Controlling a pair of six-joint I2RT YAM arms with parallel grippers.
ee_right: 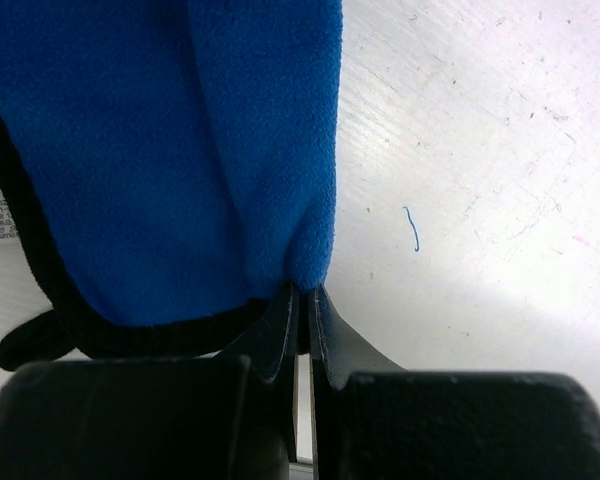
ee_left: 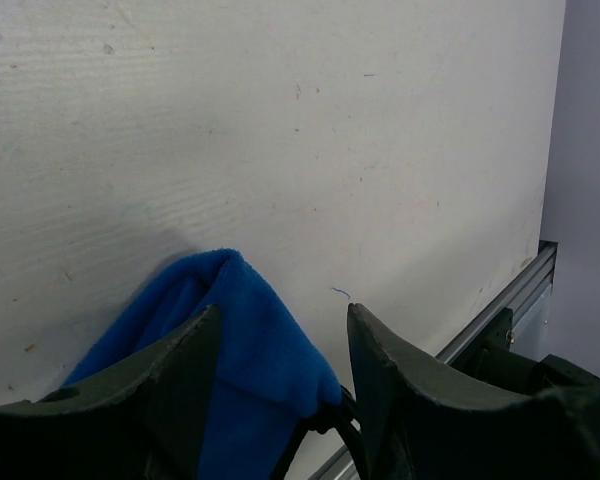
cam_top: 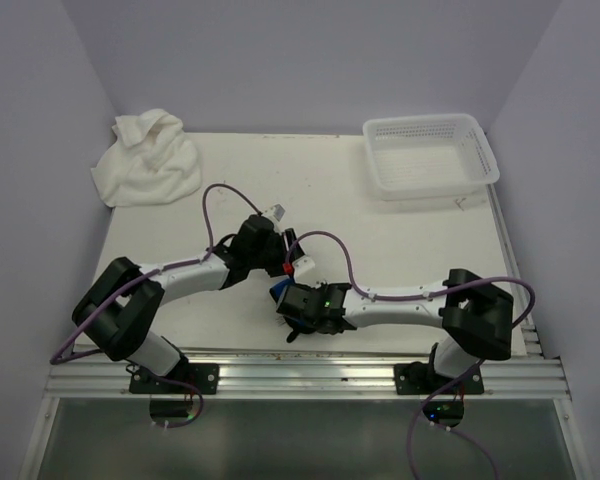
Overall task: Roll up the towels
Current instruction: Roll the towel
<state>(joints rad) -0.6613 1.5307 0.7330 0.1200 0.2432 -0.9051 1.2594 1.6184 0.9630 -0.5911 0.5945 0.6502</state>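
The small blue towel (cam_top: 279, 291) is bunched near the table's front middle, between my two grippers. In the right wrist view the blue towel (ee_right: 180, 150) has a dark edging, and my right gripper (ee_right: 305, 292) is shut on its lower corner. My left gripper (ee_left: 283, 312) stands open, its jaws well apart. The blue towel (ee_left: 250, 345) lies against the left finger (ee_left: 170, 375), its dark edging reaching the right finger (ee_left: 400, 380). The large white towel (cam_top: 147, 158) is heaped at the back left corner, far from both the left gripper (cam_top: 290, 263) and the right gripper (cam_top: 286, 306).
A white perforated basket (cam_top: 378, 165) stands at the back right. The table's metal front rail (ee_left: 500, 300) runs close behind the left gripper. Purple cables loop over both arms. A blue thread (ee_right: 411, 228) lies on the bare table.
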